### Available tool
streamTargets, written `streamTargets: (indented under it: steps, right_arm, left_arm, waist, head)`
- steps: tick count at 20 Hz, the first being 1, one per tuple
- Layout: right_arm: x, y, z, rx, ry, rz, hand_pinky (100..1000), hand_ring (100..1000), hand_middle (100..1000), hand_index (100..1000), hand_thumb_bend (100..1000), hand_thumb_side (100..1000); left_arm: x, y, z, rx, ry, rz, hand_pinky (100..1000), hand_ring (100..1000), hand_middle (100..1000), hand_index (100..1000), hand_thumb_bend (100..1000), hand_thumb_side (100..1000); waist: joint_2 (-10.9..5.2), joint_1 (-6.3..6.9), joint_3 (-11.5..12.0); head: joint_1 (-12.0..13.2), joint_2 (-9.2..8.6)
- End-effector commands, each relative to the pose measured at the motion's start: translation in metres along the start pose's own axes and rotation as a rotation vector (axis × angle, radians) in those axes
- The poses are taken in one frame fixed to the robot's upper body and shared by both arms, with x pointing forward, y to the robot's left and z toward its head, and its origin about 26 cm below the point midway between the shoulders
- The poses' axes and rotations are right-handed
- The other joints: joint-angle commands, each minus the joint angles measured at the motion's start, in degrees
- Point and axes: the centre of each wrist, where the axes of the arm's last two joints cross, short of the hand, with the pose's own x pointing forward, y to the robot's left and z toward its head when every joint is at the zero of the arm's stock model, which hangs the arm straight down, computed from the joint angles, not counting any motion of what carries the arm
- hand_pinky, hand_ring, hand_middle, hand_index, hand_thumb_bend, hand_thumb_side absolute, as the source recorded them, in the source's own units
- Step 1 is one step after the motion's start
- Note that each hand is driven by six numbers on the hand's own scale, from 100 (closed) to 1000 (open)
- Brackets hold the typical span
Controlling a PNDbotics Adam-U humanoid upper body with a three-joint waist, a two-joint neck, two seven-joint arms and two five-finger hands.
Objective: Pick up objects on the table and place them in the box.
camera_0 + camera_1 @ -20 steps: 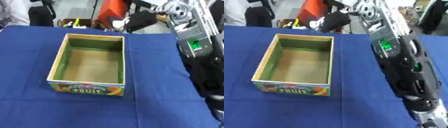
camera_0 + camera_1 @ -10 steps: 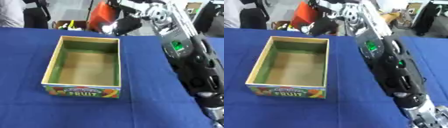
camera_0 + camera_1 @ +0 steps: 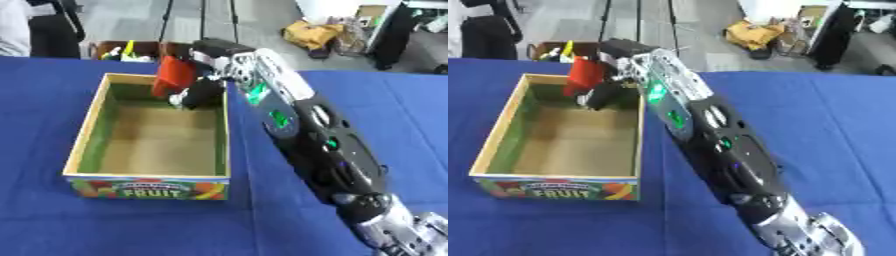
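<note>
Red object [image 3: 174, 76], flat, blocky, in right hand [image 3: 203, 92], over box [image 3: 87, 131]

Right robot hand [image 3: 203, 91] holds a red object [image 3: 174, 76] over the box [image 3: 92, 131]

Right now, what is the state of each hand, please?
Right hand: shut on a red object, held over the far end of the box.
Left hand: not in view.

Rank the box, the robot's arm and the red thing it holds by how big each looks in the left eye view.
1. box and right arm: too alike to rank, and the arm is nearer the camera.
2. red object, clearly smallest.
</note>
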Motion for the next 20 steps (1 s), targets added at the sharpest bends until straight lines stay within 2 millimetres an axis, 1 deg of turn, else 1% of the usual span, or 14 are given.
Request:
streamTargets:
  steps: [1,2,8,10,12,14,15,16,17,20]
  right_arm:
    - [0.002,-0.004,-0.003,-0.013,0.008,0.029,517,727,561,625,100,509]
    - [0.001,-0.001,-0.005,-0.004,0.010,0.032,517,728,562,625,100,496]
    - [0.003,0.010,-0.012,0.049,0.004,0.065,524,744,596,639,100,514]
    - [0.003,0.011,-0.013,0.061,-0.003,0.076,535,757,614,660,100,524]
    - [0.004,0.013,-0.014,0.092,-0.011,0.089,565,788,658,705,100,535]
    - [0.003,0.015,-0.016,0.130,-0.015,0.106,579,804,680,718,108,539]
    - [0.003,0.015,-0.016,0.145,-0.015,0.115,600,824,710,739,160,550]
    - [0.002,0.016,-0.017,0.160,-0.014,0.124,605,828,718,744,169,552]
    - [0.002,0.016,-0.017,0.172,-0.014,0.133,632,849,751,764,210,564]
    - [0.001,0.016,-0.017,0.195,-0.008,0.156,665,872,785,794,263,577]
  left_arm:
    - [0.008,0.002,-0.005,0.005,-0.034,0.008,572,627,578,648,100,883]
    - [0.008,0.002,-0.005,0.004,-0.034,0.008,572,627,578,648,100,883]
    - [0.008,0.001,-0.006,0.001,-0.038,0.011,572,627,578,648,100,883]
    - [0.009,0.001,-0.006,0.000,-0.039,0.012,572,627,578,649,100,883]
    - [0.009,0.001,-0.006,-0.001,-0.040,0.012,571,627,578,648,100,882]
    - [0.009,0.001,-0.006,-0.001,-0.041,0.013,571,626,577,648,100,882]
    - [0.009,0.001,-0.006,-0.001,-0.041,0.013,571,626,577,648,100,882]
    - [0.009,0.001,-0.006,-0.001,-0.040,0.013,571,626,577,648,100,883]
    - [0.009,0.001,-0.006,-0.001,-0.040,0.013,571,627,577,648,100,883]
    - [0.009,0.001,-0.006,0.000,-0.039,0.013,571,626,577,648,100,883]
  waist:
    - [-1.14,0.32,0.15]
    - [-1.13,0.31,0.20]
    - [-1.14,0.27,0.33]
    - [-1.13,0.24,0.34]
    - [-1.12,0.21,0.38]
    - [-1.11,0.18,0.45]
    - [-1.11,0.16,0.46]
    - [-1.12,0.14,0.47]
    - [-1.12,0.12,0.47]
    - [-1.13,0.11,0.45]
  head:
    - [-0.27,-0.88]
    - [-0.27,-0.88]
    - [-0.56,-0.73]
    - [-0.60,-0.75]
    - [-0.67,-0.73]
    - [-0.77,-0.74]
    - [-0.81,-0.75]
    - [-0.87,-0.78]
    - [-0.90,-0.80]
    - [-0.84,-0.88]
